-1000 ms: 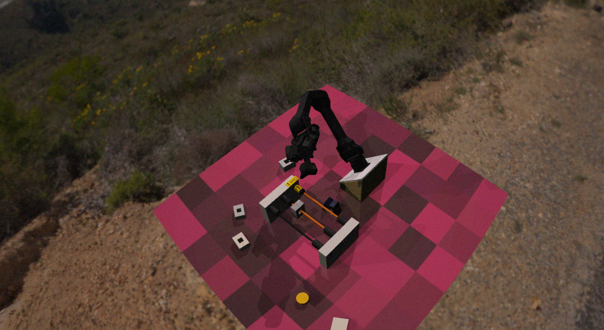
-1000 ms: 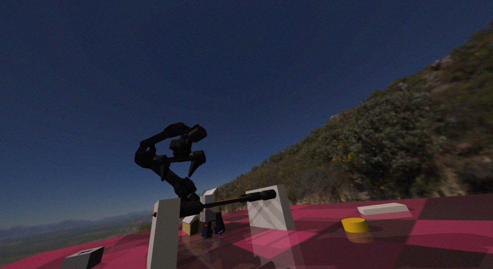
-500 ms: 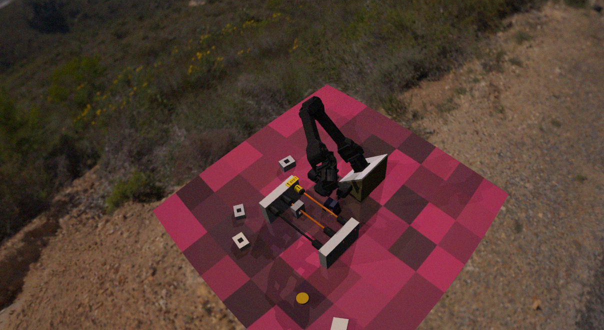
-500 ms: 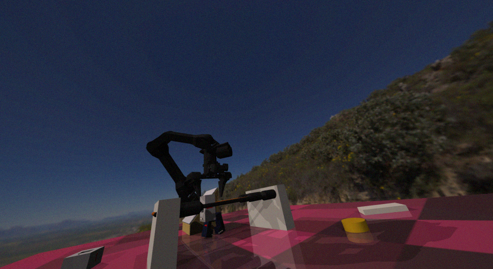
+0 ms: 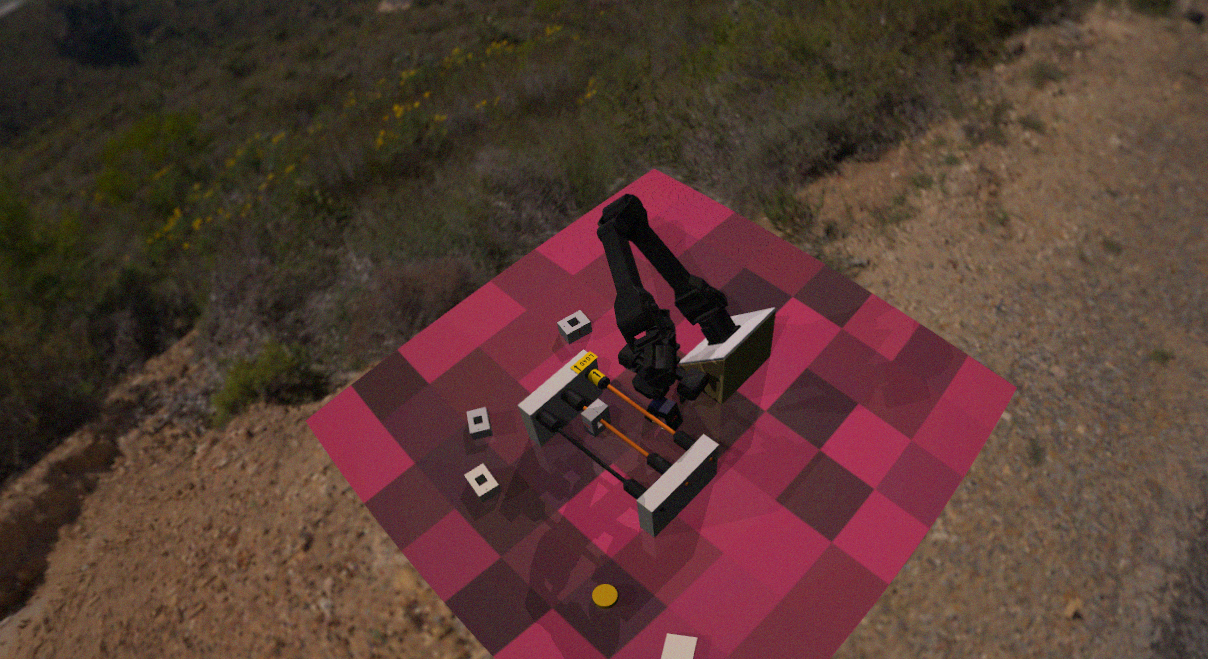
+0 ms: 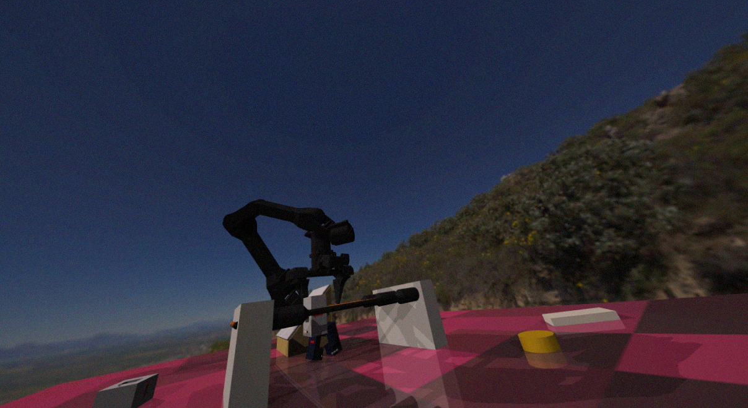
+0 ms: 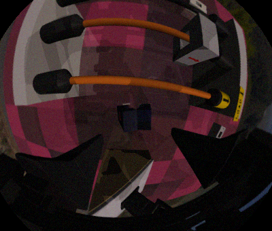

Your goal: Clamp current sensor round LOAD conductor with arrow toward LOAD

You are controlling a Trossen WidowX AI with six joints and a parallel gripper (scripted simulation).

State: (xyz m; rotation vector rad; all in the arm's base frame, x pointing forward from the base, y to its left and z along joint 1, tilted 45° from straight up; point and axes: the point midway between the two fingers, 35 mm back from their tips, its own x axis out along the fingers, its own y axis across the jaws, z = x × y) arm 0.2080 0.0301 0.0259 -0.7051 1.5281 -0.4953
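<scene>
The open split-core sensor is dark blue. It stands on the table beside the LOAD conductor, its two halves apart at the top; its arrow cannot be read. The LOAD conductor is the outer orange one, with nothing round it. It runs to a yellow sleeve beside the yellow LOAD marker. My gripper is open and empty, pointing down above the sensor. In the wrist view the sensor shows just beyond the gap between the fingertips.
A pale block with a red arrow sits round the middle conductor. Two upright supports hold the conductors. Several pale blocks, a yellow disc and a white plate lie farther off.
</scene>
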